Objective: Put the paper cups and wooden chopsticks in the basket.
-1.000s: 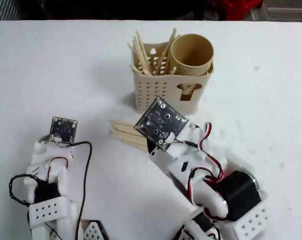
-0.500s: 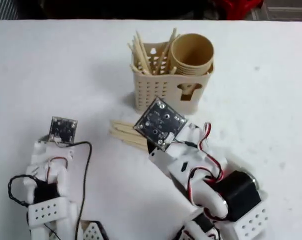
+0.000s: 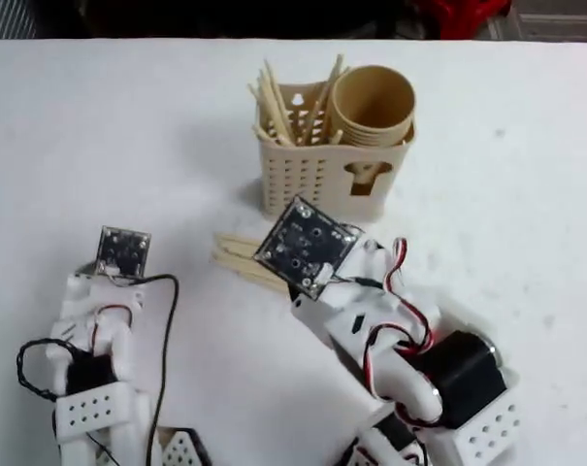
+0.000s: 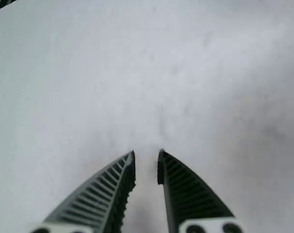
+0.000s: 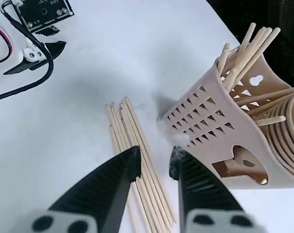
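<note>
A cream perforated basket (image 3: 317, 175) stands at the table's far middle. It holds a stack of paper cups (image 3: 373, 102) and a bunch of wooden chopsticks (image 3: 278, 97). Several loose chopsticks (image 3: 233, 254) lie flat on the table just in front of it. In the right wrist view my right gripper (image 5: 154, 155) hovers over these loose chopsticks (image 5: 120, 121), beside the basket (image 5: 205, 116), with a narrow gap between its fingers and nothing held. My left gripper (image 4: 147, 158) points at bare table, its fingers slightly apart and empty.
The left arm (image 3: 104, 320) sits at the near left with a black cable (image 3: 167, 330) looping beside it. The right arm's motor block (image 3: 458, 379) fills the near right. White table (image 3: 516, 194) lies open left and right of the basket.
The right arm's wrist has shifted slightly left and nearer, over the loose chopsticks. The left arm has not moved.
</note>
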Tool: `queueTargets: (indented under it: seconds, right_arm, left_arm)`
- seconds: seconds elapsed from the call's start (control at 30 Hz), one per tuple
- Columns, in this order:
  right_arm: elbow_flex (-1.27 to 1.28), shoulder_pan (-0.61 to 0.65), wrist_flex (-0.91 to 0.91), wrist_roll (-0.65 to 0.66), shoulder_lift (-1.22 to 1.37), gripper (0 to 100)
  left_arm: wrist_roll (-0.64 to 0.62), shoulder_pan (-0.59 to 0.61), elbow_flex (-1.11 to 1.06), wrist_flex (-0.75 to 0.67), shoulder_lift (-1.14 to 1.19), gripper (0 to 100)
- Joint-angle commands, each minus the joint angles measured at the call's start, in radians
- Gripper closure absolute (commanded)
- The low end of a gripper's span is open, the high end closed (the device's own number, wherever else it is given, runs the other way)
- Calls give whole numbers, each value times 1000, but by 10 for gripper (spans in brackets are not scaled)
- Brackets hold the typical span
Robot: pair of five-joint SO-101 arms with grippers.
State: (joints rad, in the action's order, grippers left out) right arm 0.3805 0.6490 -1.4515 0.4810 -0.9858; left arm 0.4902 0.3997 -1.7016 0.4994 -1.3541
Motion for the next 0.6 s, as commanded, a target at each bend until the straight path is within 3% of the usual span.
queueTargets:
  seconds: [0.0, 0.3, 0.57]
  right_arm:
    - [18, -22, -10, 5, 1, 894]
    - [233, -15, 194, 198, 280, 894]
    - [313, 122, 298, 209, 461, 894]
  left_arm:
    - [-6, -15, 6, -23, -13, 906]
    - [-6, -15, 6, -23, -13, 906]
    - [-6, -15, 6, -21, -13, 906]
